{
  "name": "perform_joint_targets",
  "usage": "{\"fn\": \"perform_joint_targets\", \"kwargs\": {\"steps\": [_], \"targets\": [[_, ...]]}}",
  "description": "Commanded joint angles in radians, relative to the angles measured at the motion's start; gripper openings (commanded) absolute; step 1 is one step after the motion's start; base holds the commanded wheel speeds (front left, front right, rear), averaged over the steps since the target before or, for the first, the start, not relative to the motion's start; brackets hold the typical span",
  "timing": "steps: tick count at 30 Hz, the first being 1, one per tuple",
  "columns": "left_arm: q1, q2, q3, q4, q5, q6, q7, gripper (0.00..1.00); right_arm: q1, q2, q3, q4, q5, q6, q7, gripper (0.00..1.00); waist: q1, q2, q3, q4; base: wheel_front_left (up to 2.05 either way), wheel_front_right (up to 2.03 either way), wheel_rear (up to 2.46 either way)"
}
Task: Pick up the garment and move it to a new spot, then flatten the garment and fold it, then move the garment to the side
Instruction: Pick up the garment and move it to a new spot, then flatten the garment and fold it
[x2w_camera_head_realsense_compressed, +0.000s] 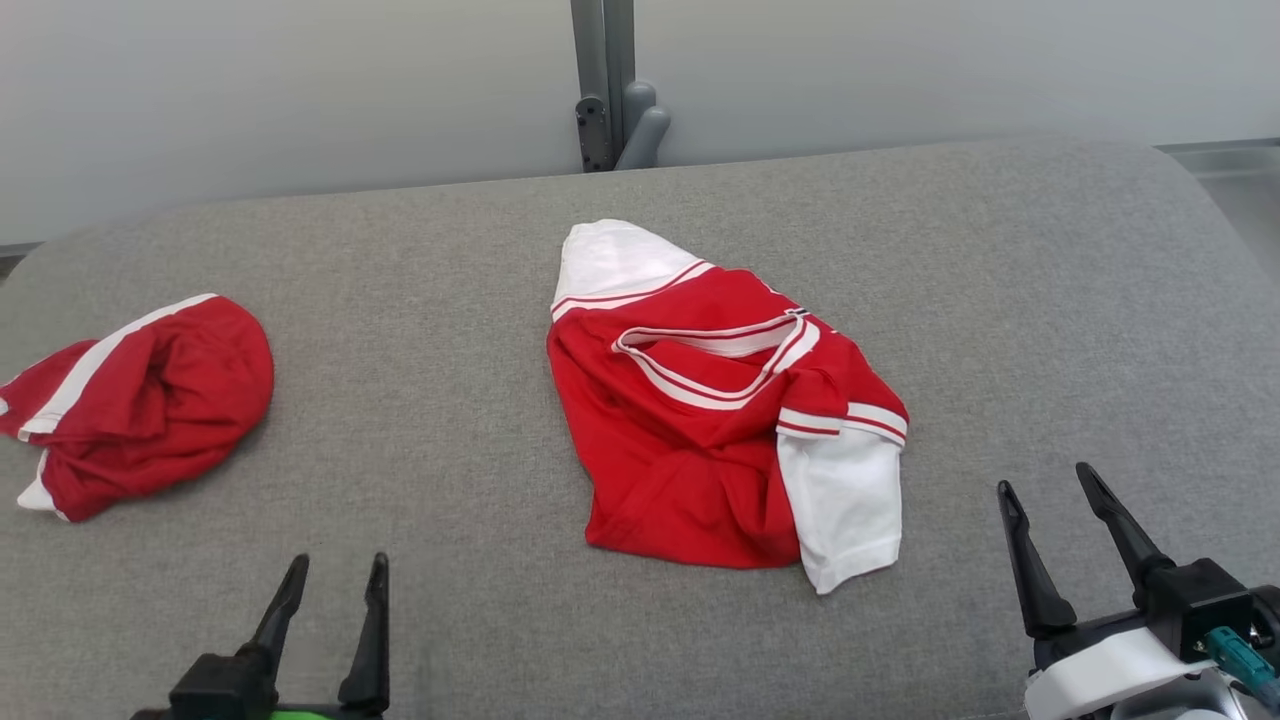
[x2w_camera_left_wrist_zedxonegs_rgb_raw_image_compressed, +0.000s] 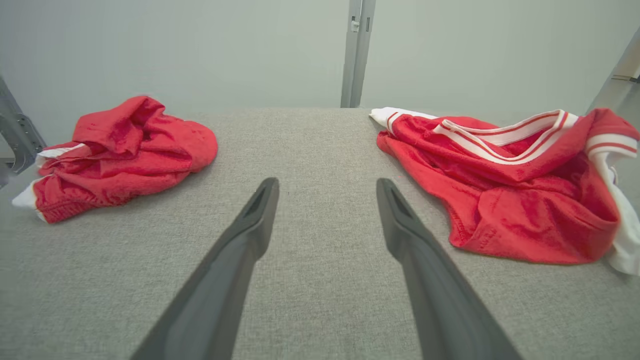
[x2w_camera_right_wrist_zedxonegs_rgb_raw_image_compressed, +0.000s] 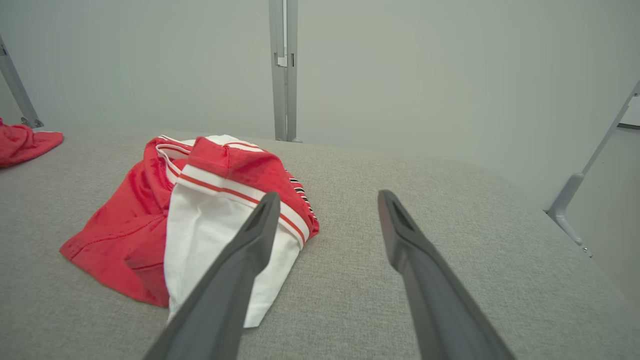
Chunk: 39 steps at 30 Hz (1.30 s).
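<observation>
**Right pincer** (x2w_camera_head_realsense_compressed: 1045, 478): hovering over the near right of the surface (x2w_camera_head_realsense_compressed: 450, 230), tips standing wide apart, gripping nothing.

**Left pincer** (x2w_camera_head_realsense_compressed: 340, 560): hovering over the near left, gaping likewise, carrying nothing.

**Red-and-white jersey** (x2w_camera_head_realsense_compressed: 720, 430): lying crumpled at mid-surface, beyond both pincers and between them. Judging this to be the task's garment, being central and unflattened.
- Running its long axis on a diagonal in the head view, from the far white sleeve (x2w_camera_head_realsense_compressed: 610, 260) at the far left to the near white sleeve (x2w_camera_head_realsense_compressed: 840, 510) at the near right.
- Showing the striped neckline (x2w_camera_head_realsense_compressed: 720, 345) uppermost, gaping open.

**Relation governing the coming reach:**
- Near white sleeve lying ahead and to the left of the right pincer, near it. In the right wrist view, passing partly behind that pincer's left finger (x2w_camera_right_wrist_zedxonegs_rgb_raw_image_compressed: 240, 270).
- Jersey lying ahead and to the right of the left pincer, farther off, turning the red hem (x2w_camera_head_realsense_compressed: 680, 545) toward it.
- Judging the right arm to be the nearer one.

**Red bundle** (x2w_camera_head_realsense_compressed: 150, 400): second garment with white trim, sitting crumpled toward the surface's left side, well apart from the jersey, ahead and to the left of the left pincer.

**Open room:**
- Bare grey cloth spreading wide to the right of the jersey, along the near side, and between jersey and bundle.
- Surface rounding off at the far right corner.
- Grey post (x2w_camera_head_realsense_compressed: 600, 90) standing behind the far edge, against the pale wall (x2w_camera_head_realsense_compressed: 250, 90).
</observation>
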Motion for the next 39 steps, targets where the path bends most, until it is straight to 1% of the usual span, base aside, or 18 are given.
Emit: {"fn": "perform_joint_targets", "kwargs": {"steps": [1, 3, 4, 6, 9, 14, 23, 31, 34, 36, 39], "targets": [[0.026, -0.013, 0.033, 0.015, 0.015, -0.027, -0.002, 1.00, 0.014, 0.000, -0.009, 0.007, -0.011, 0.000, -0.003, 1.00, 0.0000, 0.0000, -0.010, 0.013, 0.00, 0.00, 0.00], [0.043, -0.043, 0.102, 0.025, 0.040, -0.076, -0.001, 1.00, 0.022, 0.003, -0.022, 0.018, -0.014, 0.000, -0.003, 1.00, 0.0000, 0.0000, -0.013, 0.018, 0.00, 0.00, 0.00], [0.052, -0.056, 0.130, 0.032, 0.050, -0.094, -0.001, 1.00, 0.025, 0.003, -0.029, 0.023, -0.016, 0.000, -0.003, 1.00, 0.0000, 0.0000, -0.015, 0.020, 0.00, 0.00, 0.00], [0.065, -0.077, 0.178, 0.043, 0.076, -0.121, -0.001, 1.00, 0.030, 0.008, -0.044, 0.028, -0.020, 0.000, -0.003, 1.00, 0.0000, 0.0000, -0.017, 0.023, 0.00, 0.00, 0.00], [0.073, -0.103, 0.220, 0.047, 0.109, -0.143, -0.001, 1.00, 0.041, 0.010, -0.066, 0.040, -0.026, 0.000, -0.003, 1.00, 0.0000, 0.0000, -0.020, 0.025, 0.00, 0.00, 0.00], [0.082, -0.126, 0.244, 0.042, 0.145, -0.150, -0.001, 1.00, 0.044, 0.015, -0.085, 0.051, -0.038, 0.000, -0.003, 1.00, 0.0000, 0.0000, -0.021, 0.023, 0.00, 0.00, 0.00], [0.069, -0.114, 0.227, 0.034, 0.127, -0.151, -0.001, 1.00, 0.033, 0.019, -0.082, 0.058, -0.036, 0.000, -0.003, 1.00, 0.0000, 0.0000, -0.022, 0.020, 0.00, 0.00, 0.00], [0.074, -0.115, 0.225, 0.027, 0.135, -0.151, -0.001, 1.00, 0.028, 0.021, -0.078, 0.049, -0.034, 0.000, -0.003, 1.00, 0.0000, 0.0000, -0.024, 0.017, 0.00, 0.00, 0.00], [0.057, -0.124, 0.221, 0.025, 0.126, -0.151, -0.001, 1.00, 0.020, 0.021, -0.072, 0.045, -0.032, 0.000, -0.003, 1.00, 0.0000, 0.0000, -0.019, 0.012, 0.00, 0.00, 0.00], [0.045, -0.133, 0.213, 0.028, 0.122, -0.151, -0.001, 1.00, 0.013, 0.019, -0.065, 0.041, -0.030, 0.000, -0.003, 1.00, 0.0000, 0.0000, -0.014, 0.002, 0.00, 0.00, 0.00], [0.026, -0.149, 0.173, 0.020, 0.116, -0.151, -0.001, 1.00, 0.001, 0.015, -0.055, 0.033, -0.027, 0.000, -0.003, 1.00, 0.0000, 0.0000, -0.005, -0.020, 0.00, 0.00, 0.00]]}}
